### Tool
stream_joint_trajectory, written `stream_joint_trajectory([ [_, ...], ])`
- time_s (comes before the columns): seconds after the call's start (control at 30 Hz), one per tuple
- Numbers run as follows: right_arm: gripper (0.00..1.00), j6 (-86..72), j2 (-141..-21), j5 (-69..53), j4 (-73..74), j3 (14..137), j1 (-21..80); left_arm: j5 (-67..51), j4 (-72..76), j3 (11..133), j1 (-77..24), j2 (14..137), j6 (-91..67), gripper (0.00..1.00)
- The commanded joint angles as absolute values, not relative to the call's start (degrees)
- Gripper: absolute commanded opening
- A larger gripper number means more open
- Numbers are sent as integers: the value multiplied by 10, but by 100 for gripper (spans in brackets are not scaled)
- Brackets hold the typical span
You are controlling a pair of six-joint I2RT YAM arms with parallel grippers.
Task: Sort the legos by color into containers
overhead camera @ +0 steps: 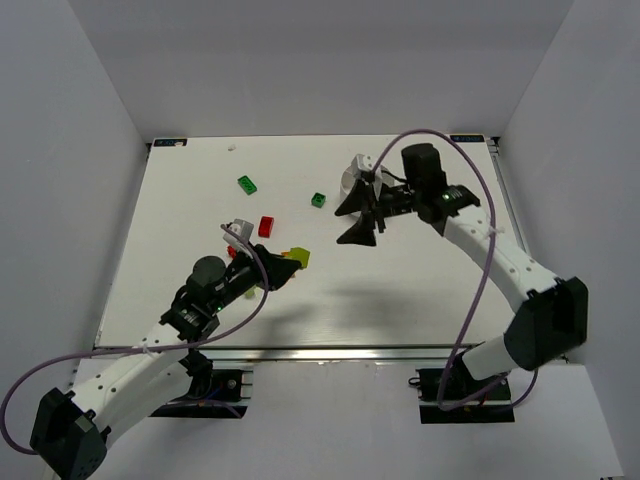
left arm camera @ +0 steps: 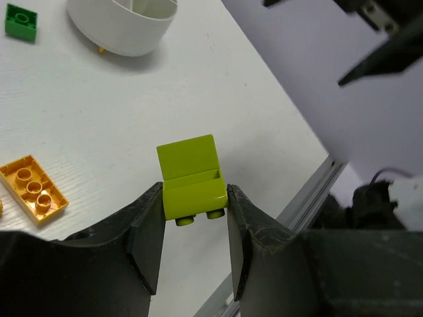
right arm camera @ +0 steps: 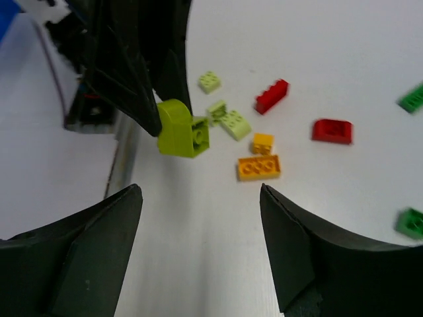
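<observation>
left gripper (left arm camera: 195, 214) clamped on lime brick (left arm camera: 190, 178), at about 7 o'clock of table (overhead camera: 420, 285) centre in top view. right gripper (right arm camera: 199, 197) jaws wide apart, nothing between them, just at 6 o'clock of white dish (overhead camera: 351, 176). dish sits at 1 o'clock of centre. red brick (overhead camera: 266, 226) and dark green bricks (overhead camera: 247, 184) loose at 11 to 1 o'clock of left gripper. orange brick (left arm camera: 33, 191) on table at its 9 o'clock in left wrist view.

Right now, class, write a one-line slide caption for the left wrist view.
Left gripper clamps a lime brick; an orange brick, a green brick and the white dish sit beyond.
</observation>
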State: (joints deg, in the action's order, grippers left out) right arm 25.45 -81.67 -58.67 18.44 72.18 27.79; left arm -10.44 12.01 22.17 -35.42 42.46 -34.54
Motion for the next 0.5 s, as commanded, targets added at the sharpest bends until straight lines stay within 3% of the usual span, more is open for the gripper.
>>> stream_joint_trajectory([
  [0.0, 76, 313, -877, -750, 338, 798, 296, -184, 113, 224, -359, 412, -215, 0],
  [0.13, 78, 377, -926, -779, 414, 860, 310, -225, 87, 254, -366, 446, -167, 0],
  [0.33, 78, 558, -1037, -779, 659, 1005, 344, -228, 80, 300, -394, 492, -129, 0],
  [0.47, 78, 564, -1044, -766, 659, 1000, 350, -224, 88, 316, -406, 507, -125, 0],
])
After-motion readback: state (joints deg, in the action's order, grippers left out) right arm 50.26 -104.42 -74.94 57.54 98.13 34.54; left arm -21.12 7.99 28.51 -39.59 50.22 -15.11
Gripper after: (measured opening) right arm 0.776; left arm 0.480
